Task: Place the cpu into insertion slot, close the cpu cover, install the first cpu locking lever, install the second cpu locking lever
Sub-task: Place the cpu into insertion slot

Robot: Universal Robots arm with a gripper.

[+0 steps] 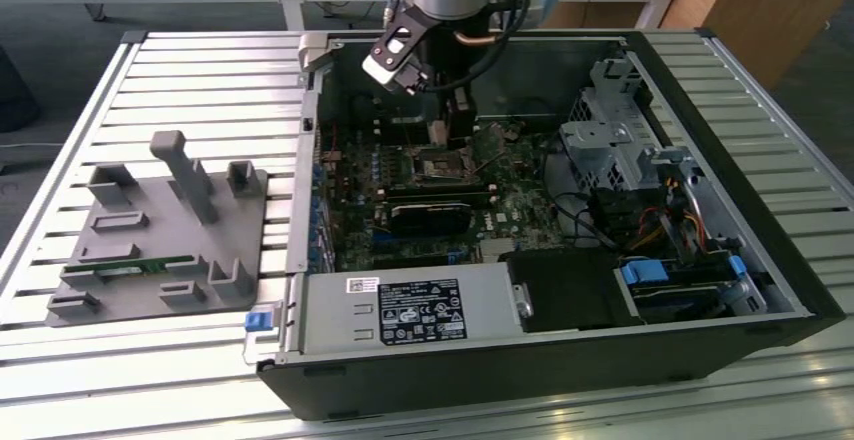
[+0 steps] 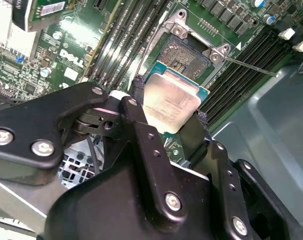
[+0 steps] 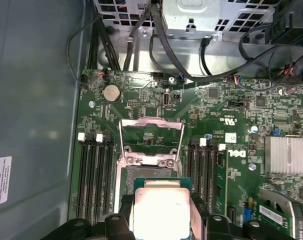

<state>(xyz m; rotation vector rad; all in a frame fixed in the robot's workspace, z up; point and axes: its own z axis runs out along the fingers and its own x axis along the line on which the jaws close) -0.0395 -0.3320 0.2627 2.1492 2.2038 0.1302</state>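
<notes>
The gripper (image 2: pixel 169 106) is clamped on the cpu (image 2: pixel 174 97), its two black fingers (image 2: pixel 137 95) pressing on opposite edges of the chip so that the silver-grey metal top faces up in both wrist views. In the first wrist view the cpu (image 3: pixel 161 210) hangs between the gripper (image 3: pixel 162 212) fingers right at the near edge of the insertion slot (image 3: pixel 147 175), covering part of it; it is not seated in the slot, and how high above it the chip is I cannot tell. The cpu cover (image 3: pixel 151 139) is swung up and open, a thin silver frame through whose window the green board (image 3: pixel 231 110) shows. In the second wrist view the insertion slot (image 2: pixel 184 55) lies bare with its dark centre exposed, and a thin metal rod (image 2: pixel 251 66) reaches out from one corner of it across the long black memory slots (image 2: pixel 241 60). In the exterior view the gripper (image 1: pixel 455 128) reaches down into the open computer case (image 1: pixel 747 290), just over the insertion slot (image 1: pixel 441 167). The case lies on a slatted metal bench (image 1: pixel 200 70), and a grey holder plate (image 1: pixel 134 250) sits beside it at the exterior view's left.
</notes>
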